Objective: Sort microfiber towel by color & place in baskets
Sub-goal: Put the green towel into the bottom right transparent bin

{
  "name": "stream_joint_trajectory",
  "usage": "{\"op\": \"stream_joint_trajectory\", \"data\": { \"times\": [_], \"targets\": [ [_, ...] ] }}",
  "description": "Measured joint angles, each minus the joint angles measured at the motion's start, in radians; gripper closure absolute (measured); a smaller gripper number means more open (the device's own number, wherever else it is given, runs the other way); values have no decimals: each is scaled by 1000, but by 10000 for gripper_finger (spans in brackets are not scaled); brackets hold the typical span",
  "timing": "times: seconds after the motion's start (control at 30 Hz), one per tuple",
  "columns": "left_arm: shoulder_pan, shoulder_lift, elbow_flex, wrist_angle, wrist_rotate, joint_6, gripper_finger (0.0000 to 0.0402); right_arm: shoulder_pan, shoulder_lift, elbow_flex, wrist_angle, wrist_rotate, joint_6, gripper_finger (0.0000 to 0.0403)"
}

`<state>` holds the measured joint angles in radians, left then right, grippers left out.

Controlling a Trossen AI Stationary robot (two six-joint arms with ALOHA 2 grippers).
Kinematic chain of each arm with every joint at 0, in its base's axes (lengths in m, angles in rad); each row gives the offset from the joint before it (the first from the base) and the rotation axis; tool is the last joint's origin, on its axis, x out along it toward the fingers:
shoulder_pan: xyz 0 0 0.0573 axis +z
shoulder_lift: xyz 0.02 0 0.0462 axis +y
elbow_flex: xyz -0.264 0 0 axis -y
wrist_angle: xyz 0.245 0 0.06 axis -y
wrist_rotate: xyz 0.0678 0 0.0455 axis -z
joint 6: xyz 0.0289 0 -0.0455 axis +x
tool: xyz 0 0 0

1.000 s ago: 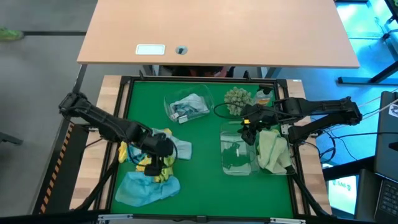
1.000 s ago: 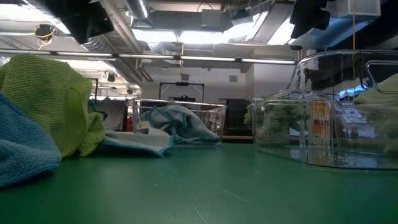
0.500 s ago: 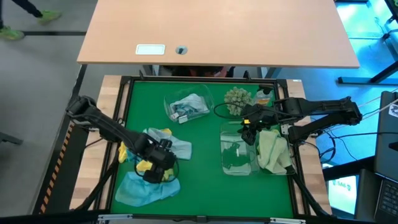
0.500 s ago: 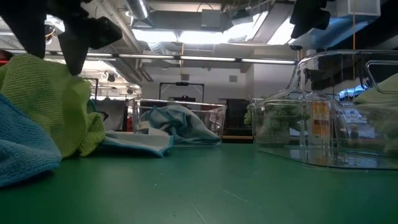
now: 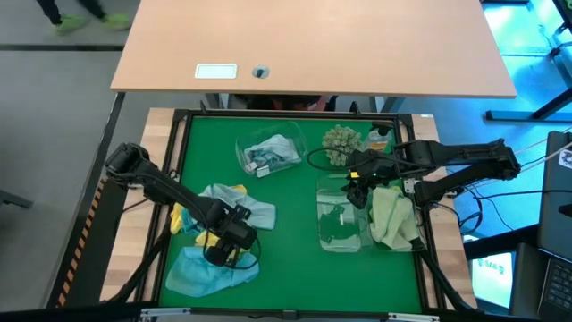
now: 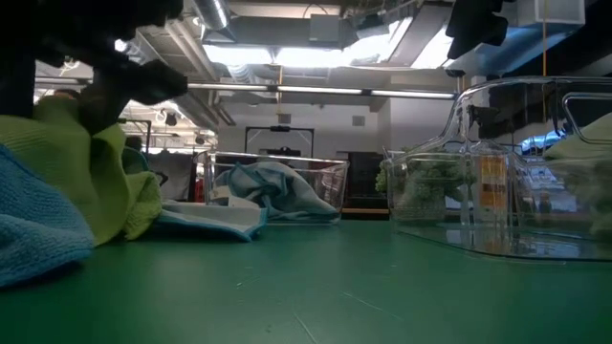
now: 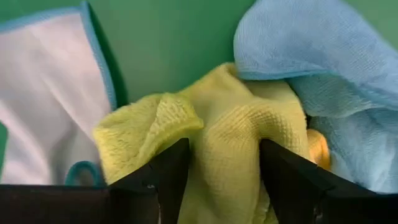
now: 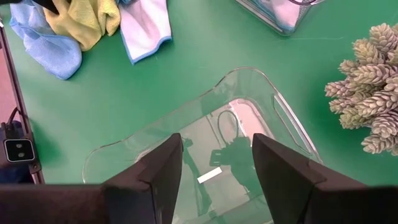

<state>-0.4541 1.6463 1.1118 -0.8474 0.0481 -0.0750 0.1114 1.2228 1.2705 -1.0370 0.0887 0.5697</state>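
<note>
Green tabletop (image 5: 286,197), wooden desk (image 5: 313,45) beyond its far edge. Left hand (image 5: 225,253) is down on the towel pile at the near-left, fingers (image 7: 168,171) spread apart and pressed into the yellow towel (image 7: 230,137), one on each side of a raised fold; not closed on it. Beside that hand: light blue towel (image 5: 207,271) on its near side, pale white-blue towel (image 5: 255,213) just on its far side, both in contact with the yellow one. Well apart toward the far edge, a clear basket (image 5: 268,154) holds a grey-blue towel (image 5: 271,150).

Right hand (image 5: 356,190) hovers over the empty clear basket (image 5: 342,222), fingers (image 8: 155,171) parted, holding nothing. Just beside it on the outer side, a third basket (image 5: 399,234) holds a lime green towel (image 5: 391,215). Spiky grey-green ball (image 5: 340,139) sits near that hand, toward the far edge.
</note>
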Motion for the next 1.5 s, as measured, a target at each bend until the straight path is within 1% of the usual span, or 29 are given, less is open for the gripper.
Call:
{"op": "stream_joint_trajectory", "data": {
  "times": [0.07, 0.17, 0.27, 0.37, 0.4, 0.53, 0.67, 0.77, 0.9, 1.0, 1.13, 1.2, 1.3, 1.37, 1.5],
  "targets": [
    [0, 14, 0, 0, 5, 0, 226, 0, 0, 0, 0, 0, 0, 208],
    [0, 18, 0, 1, -2, 0, 262, 0, 0, 0, 0, 0, 0, 208],
    [3, 14, 0, 2, -8, -8, 315, 0, 0, 0, 0, -1, 0, 208],
    [3, 9, 0, 3, -9, -52, 375, 0, 0, 0, 0, -1, 0, 208],
    [3, 8, 0, 2, -8, -68, 388, 0, 0, 0, 0, -1, 0, 208],
    [4, 9, 16, -1, -4, -111, 392, 0, 0, 0, 17, -2, 0, 208],
    [25, 9, 87, 2, -35, -131, 397, 0, 0, 0, 84, -2, -11, 208],
    [49, 9, 160, 2, -89, -127, 398, 0, 0, 0, 141, -5, -59, 208],
    [84, 9, 254, 3, -158, -99, 398, 0, 0, 0, 207, -34, -108, 208],
    [114, 9, 317, 5, -233, -97, 398, 5, 7, 0, 249, -49, -149, 208],
    [156, 9, 374, 9, -325, -54, 399, 48, 36, 0, 315, -47, -237, 208],
    [178, 8, 387, 36, -346, -38, 399, 81, 56, 0, 359, -45, -289, 208],
    [212, 8, 400, 74, -351, -19, 399, 129, 90, 0, 441, 23, -354, 208],
    [233, 8, 402, 113, -352, -19, 399, 157, 110, 0, 491, 99, -382, 208],
    [269, 8, 402, 191, -352, -19, 399, 194, 150, 0, 530, 237, -458, 208]
  ]
}}
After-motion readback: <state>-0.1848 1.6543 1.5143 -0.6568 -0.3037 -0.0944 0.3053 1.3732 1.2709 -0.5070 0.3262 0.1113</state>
